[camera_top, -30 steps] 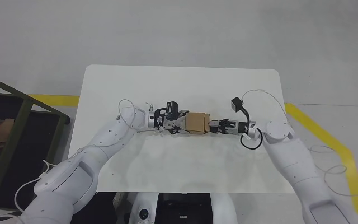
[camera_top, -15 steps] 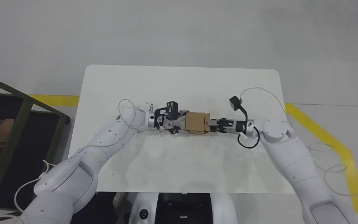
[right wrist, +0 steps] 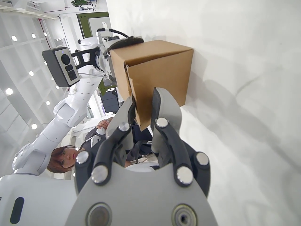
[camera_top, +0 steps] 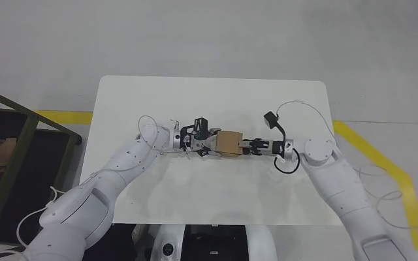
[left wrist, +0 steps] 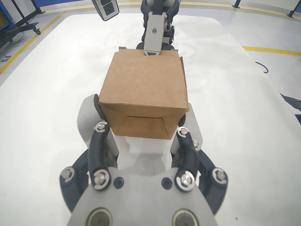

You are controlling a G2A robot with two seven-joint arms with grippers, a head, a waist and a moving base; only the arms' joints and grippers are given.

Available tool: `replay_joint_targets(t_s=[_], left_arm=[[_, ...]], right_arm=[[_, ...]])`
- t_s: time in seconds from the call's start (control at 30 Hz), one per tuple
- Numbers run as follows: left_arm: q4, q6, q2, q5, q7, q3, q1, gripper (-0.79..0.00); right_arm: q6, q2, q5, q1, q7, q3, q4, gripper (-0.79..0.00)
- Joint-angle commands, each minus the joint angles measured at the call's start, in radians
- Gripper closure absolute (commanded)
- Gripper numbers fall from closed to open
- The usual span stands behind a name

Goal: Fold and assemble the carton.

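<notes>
Left hand [camera_top: 209, 143] clasped the closed end of a small brown cardboard carton [camera_top: 228, 142], with its two fingers [left wrist: 97, 104] pressed against opposite side walls. The carton was held up above the white rectangular surface [camera_top: 163, 98], at the middle of the top view's frame, directly between the two hands. At the closed end facing the left hand [left wrist: 142, 116], the carton [left wrist: 144, 81] showed a folded panel with a thin slit across it. The right hand [camera_top: 248, 145] met the carton from the opposite end, just right of centre in the top view. Its fingers [right wrist: 164, 104] were drawn nearly together, pinching the edge of one carton [right wrist: 160, 66] wall between them. From the left wrist camera, one silver finger of the right hand [left wrist: 153, 48] lay flat on the carton's upper face at its far edge.
</notes>
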Motion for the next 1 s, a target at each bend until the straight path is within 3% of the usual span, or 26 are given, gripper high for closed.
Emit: replay_joint_targets(t_s=[0.0,0.23,0.47,0.53,0.73,0.97], left_arm=[[0.0,-0.004,0.0,0.002,0.002,0.001,-0.001,-0.554],[0.006,-0.006,-0.001,0.001,0.004,0.002,-0.002,-0.557],[0.015,-0.006,-0.002,0.0,0.006,0.002,-0.004,-0.554],[0.016,-0.003,-0.003,0.0,0.005,0.002,-0.004,-0.551],[0.017,-0.003,-0.004,-0.002,0.003,0.002,-0.004,-0.554],[0.012,0.001,-0.004,-0.002,0.0,0.002,-0.003,-0.548]], right_arm=[[0.001,-0.001,-0.005,0.002,-0.003,-0.004,-0.005,-0.114],[-0.005,0.001,-0.003,-0.002,-0.004,0.004,-0.005,-0.135],[-0.021,0.012,0.015,-0.032,0.008,0.039,-0.032,-0.234],[-0.033,0.016,0.028,-0.044,0.014,0.054,-0.045,-0.2],[-0.039,0.027,0.038,-0.061,0.017,0.088,-0.041,0.0],[-0.035,0.016,0.04,-0.037,0.014,0.057,0.004,0.0]])
